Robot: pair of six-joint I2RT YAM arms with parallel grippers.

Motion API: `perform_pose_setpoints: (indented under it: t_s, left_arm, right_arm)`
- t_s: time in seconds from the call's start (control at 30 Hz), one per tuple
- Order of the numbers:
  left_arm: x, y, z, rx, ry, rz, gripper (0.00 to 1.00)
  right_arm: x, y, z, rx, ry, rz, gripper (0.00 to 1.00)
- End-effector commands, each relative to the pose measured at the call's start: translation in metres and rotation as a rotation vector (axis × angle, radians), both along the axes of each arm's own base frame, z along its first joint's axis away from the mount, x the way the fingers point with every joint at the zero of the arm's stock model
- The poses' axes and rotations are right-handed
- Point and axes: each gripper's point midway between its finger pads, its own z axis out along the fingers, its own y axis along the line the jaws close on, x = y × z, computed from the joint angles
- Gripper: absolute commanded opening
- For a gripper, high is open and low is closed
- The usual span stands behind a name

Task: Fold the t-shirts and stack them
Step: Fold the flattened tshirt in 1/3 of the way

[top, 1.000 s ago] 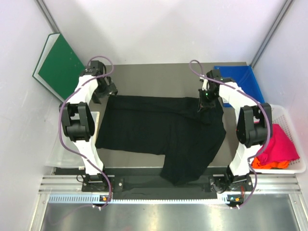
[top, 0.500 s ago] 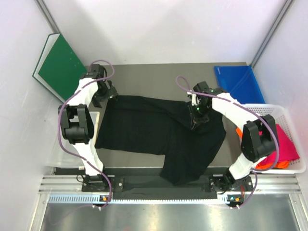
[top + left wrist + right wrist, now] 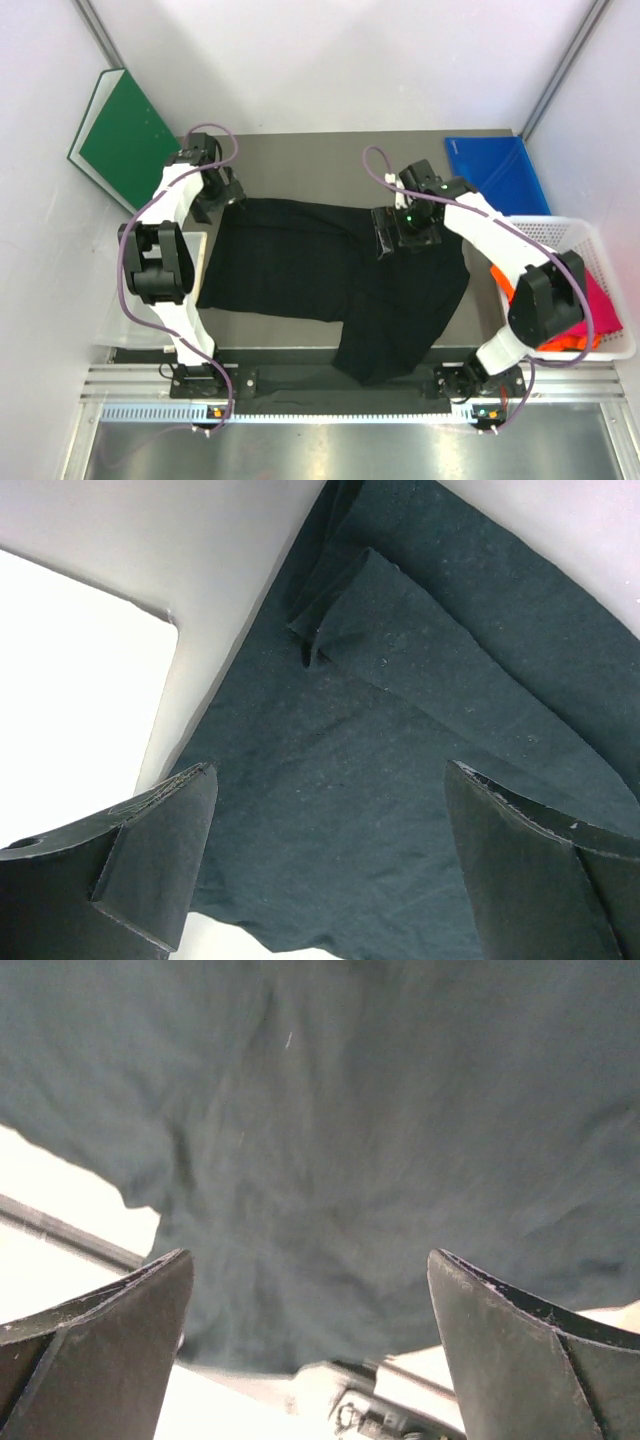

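Right gripper (image 3: 310, 1260): jaws spread wide, nothing between them. Directly under them is the black shirt (image 3: 350, 1110), rumpled into soft creases. From overhead I see this gripper (image 3: 400, 232) over the shirt's far right part, with the arm reaching in from the right.

Left gripper (image 3: 330, 770): jaws also wide apart and empty. Below them is the shirt's far left corner (image 3: 400, 680), with a narrow flap of cloth doubled over on top. Bare table and a white sheet (image 3: 60, 680) show just beside that edge. In the overhead view this gripper (image 3: 215, 195) sits at the shirt's far left corner.

The black shirt (image 3: 320, 270) lies spread across the middle of the table (image 3: 320, 160). Its near right part reaches the table's front edge between the arm bases.

To the right stands a white basket (image 3: 600, 240) holding a pink shirt (image 3: 598, 310) and an orange shirt (image 3: 570, 342), partly hidden by the right arm. A blue sheet (image 3: 500, 170) lies at the far right, and a green board (image 3: 125, 135) leans at the far left.
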Motion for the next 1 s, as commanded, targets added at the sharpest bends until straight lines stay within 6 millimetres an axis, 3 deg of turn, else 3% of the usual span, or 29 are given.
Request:
perform_pose_setpoints:
  t_s: [0.0, 0.07, 0.1, 0.27, 0.3, 0.37, 0.4, 0.43, 0.5, 0.53, 0.6, 0.63, 0.8, 0.83, 0.87, 0.9, 0.93, 0.97]
  left_arm:
    - [0.005, -0.001, 0.02, 0.005, -0.062, -0.009, 0.99]
    - [0.01, -0.001, 0.022, 0.007, -0.073, -0.018, 0.99]
    - [0.013, -0.002, 0.023, 0.01, -0.082, -0.028, 0.99]
    - [0.031, 0.005, 0.02, 0.049, -0.096, -0.033, 0.99]
    - [0.034, 0.005, 0.018, 0.052, -0.095, -0.032, 0.99]
    - [0.043, 0.005, 0.012, 0.045, -0.089, -0.032, 0.99]
    - [0.049, 0.003, 0.014, 0.038, -0.102, -0.032, 0.94]
    - [0.054, 0.002, 0.005, 0.03, -0.09, -0.034, 0.9]
    - [0.064, -0.002, 0.004, 0.009, -0.103, -0.039, 0.81]
    - [0.067, -0.004, -0.006, 0.006, -0.085, -0.045, 0.8]
    - [0.076, -0.005, -0.006, -0.001, -0.086, -0.049, 0.85]
    - [0.077, -0.004, -0.018, -0.003, -0.058, -0.048, 0.88]
    - [0.082, -0.005, -0.029, 0.0, -0.037, -0.054, 0.82]
    - [0.083, -0.005, -0.031, 0.0, -0.035, -0.056, 0.78]
    - [0.084, -0.005, -0.032, 0.0, -0.035, -0.058, 0.59]
    - [0.083, -0.003, -0.038, 0.003, -0.023, -0.054, 0.47]
    - [0.083, -0.003, -0.038, 0.005, -0.021, -0.054, 0.3]
    - [0.081, -0.003, -0.04, 0.01, -0.009, -0.053, 0.02]
  right_arm:
    - [0.051, 0.003, -0.014, -0.047, -0.101, -0.044, 0.96]
    - [0.065, 0.005, -0.026, -0.057, -0.103, -0.059, 0.88]
    - [0.071, 0.004, -0.028, -0.054, -0.105, -0.067, 0.77]
    - [0.1, -0.008, -0.046, -0.072, -0.096, -0.126, 0.53]
    - [0.11, -0.013, -0.043, -0.066, -0.111, -0.145, 0.39]
    - [0.118, -0.02, -0.05, -0.081, -0.102, -0.163, 0.24]
    - [0.125, -0.026, -0.048, -0.079, -0.105, -0.181, 0.14]
    - [0.127, -0.028, -0.049, -0.073, -0.099, -0.187, 0.12]
    - [0.134, -0.034, -0.051, -0.068, -0.093, -0.203, 0.11]
    - [0.134, -0.036, -0.052, -0.07, -0.087, -0.206, 0.1]
    - [0.138, -0.042, -0.051, -0.07, -0.092, -0.217, 0.1]
    - [0.138, -0.043, -0.05, -0.069, -0.091, -0.22, 0.1]
    - [0.139, -0.056, -0.051, -0.066, -0.082, -0.239, 0.1]
    - [0.139, -0.056, -0.053, -0.064, -0.076, -0.242, 0.11]
    - [0.139, -0.058, -0.054, -0.064, -0.073, -0.245, 0.11]
    - [0.14, -0.06, -0.053, -0.062, -0.076, -0.248, 0.11]
    - [0.142, -0.061, -0.053, -0.061, -0.077, -0.251, 0.11]
    - [0.143, -0.064, -0.053, -0.059, -0.074, -0.259, 0.11]
